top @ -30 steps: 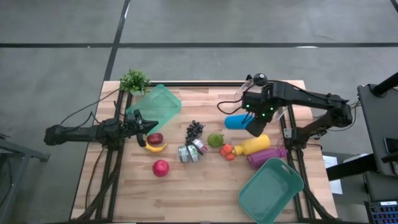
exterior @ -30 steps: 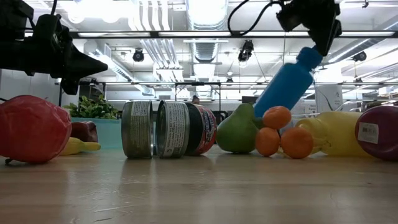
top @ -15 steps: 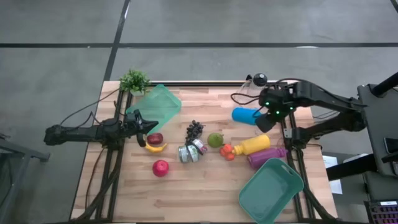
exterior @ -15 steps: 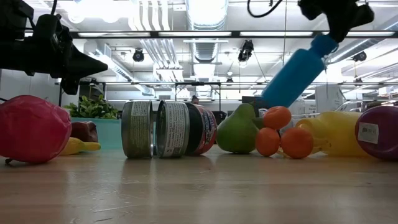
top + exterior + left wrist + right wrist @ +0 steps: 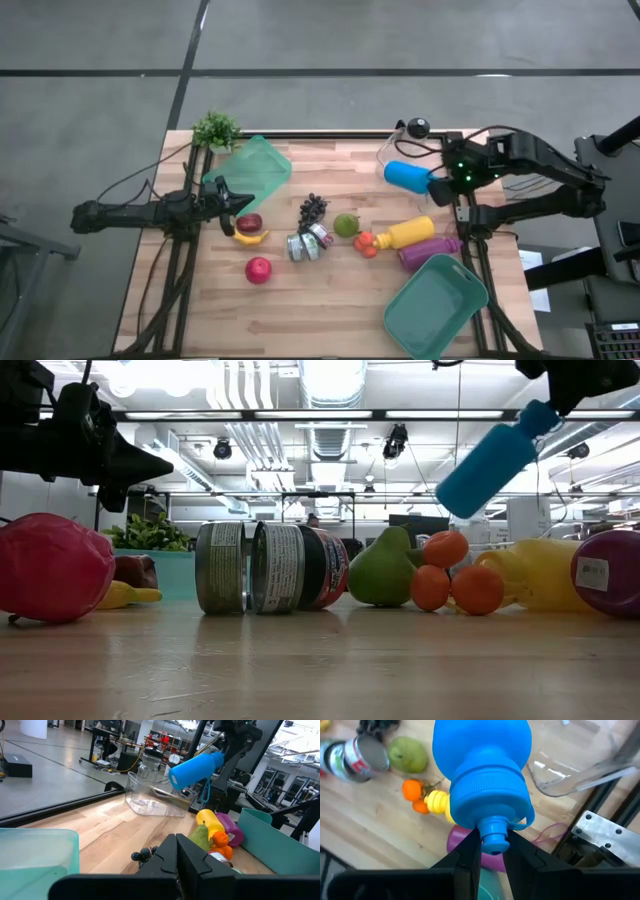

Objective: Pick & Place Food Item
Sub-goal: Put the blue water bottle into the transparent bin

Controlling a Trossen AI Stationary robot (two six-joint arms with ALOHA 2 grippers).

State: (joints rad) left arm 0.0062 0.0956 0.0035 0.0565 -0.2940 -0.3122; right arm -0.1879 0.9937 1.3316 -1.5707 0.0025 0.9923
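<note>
A blue bottle hangs in the air over the table's far right part, with my right gripper shut on its top. In the low view the bottle slants, base down, above the oranges and clear of them. Below it lie a green pear, a yellow bottle and a purple bottle. My left gripper waits shut at the table's left, level, beside a dark red fruit and a banana. My right gripper pinches the small spout on top of the bottle's cap between its two fingers. The fingers come from above, slanting down. The bottle hangs below them lifted clear, tilted, with its base toward the table's left.
A clear plastic tub stands at the far right, just under the bottle. A teal bin sits at the near right corner, a teal tray and a plant far left. Grapes, cans and a red apple lie mid-table.
My right gripper has carried the blue bottle up and toward the table's right edge, rolling its wrist as it went. The bottle has risen well clear of the oranges and stays slanted, base lowest.
</note>
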